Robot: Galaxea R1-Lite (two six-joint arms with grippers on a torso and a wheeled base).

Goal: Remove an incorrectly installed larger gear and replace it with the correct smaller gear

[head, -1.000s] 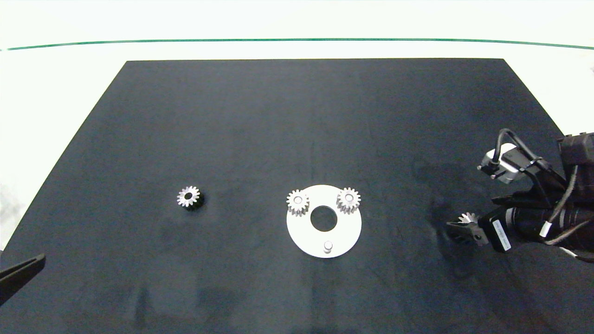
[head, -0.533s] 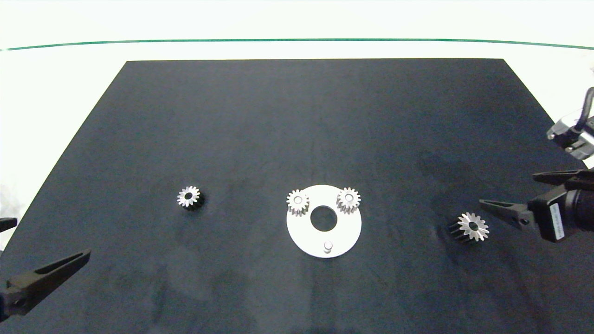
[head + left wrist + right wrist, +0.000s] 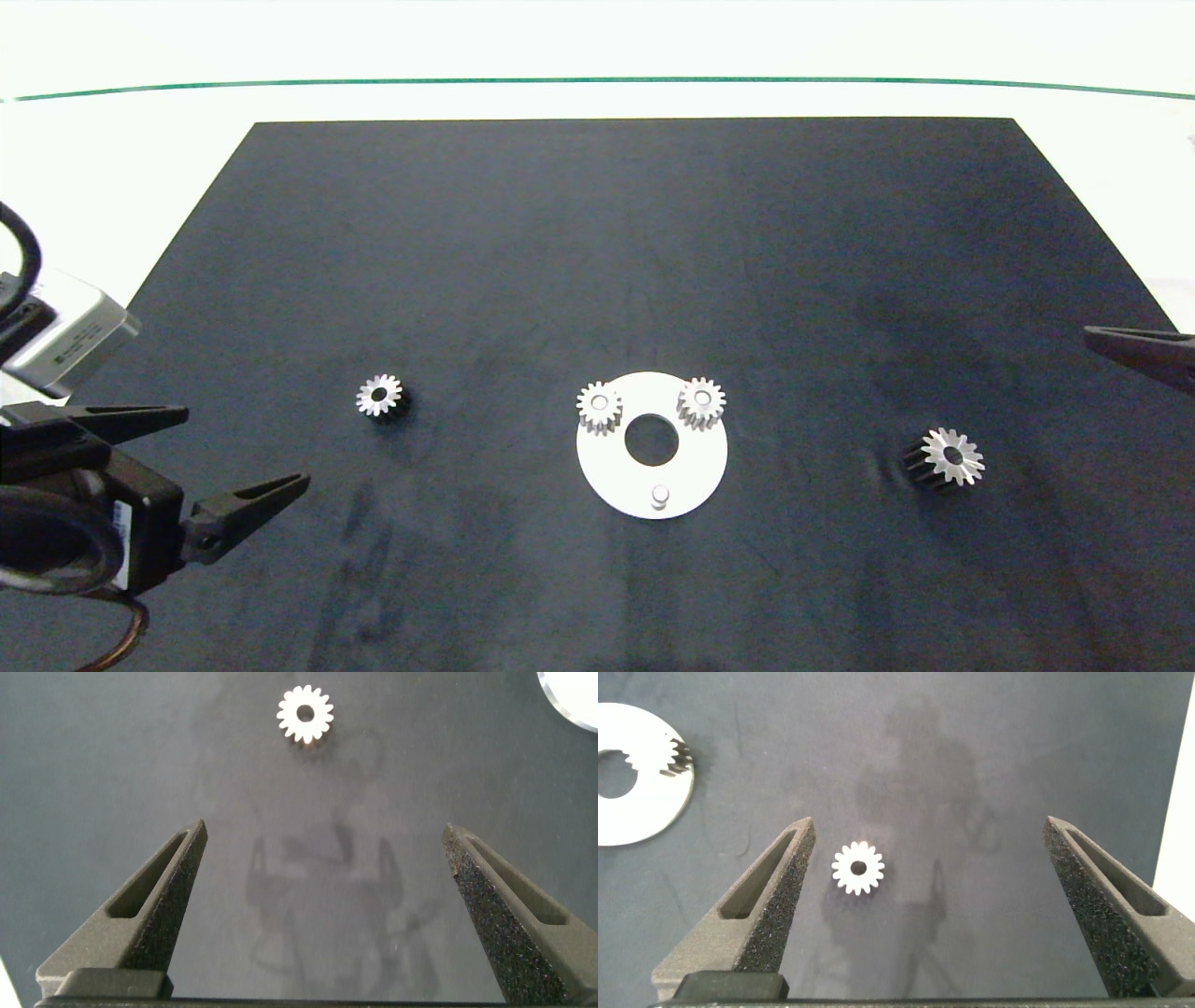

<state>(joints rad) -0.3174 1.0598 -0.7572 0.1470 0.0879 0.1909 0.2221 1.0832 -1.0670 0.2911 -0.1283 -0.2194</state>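
Smaller gear (image 3: 379, 396) left of plate (image 3: 616, 476); larger gear (image 3: 950, 456) right, both on mat (image 3: 597, 233).

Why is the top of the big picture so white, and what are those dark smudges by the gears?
Head view: the table beyond the black mat glares white. Left wrist view: a faint arm-shaped shadow lies below the smaller gear. Right wrist view: a similar shadow lies beside the larger gear.

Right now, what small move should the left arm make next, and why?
Probably advance the left gripper toward the smaller gear and centre it between the open fingers. The larger gear already lies off the plate, whose pin is bare.
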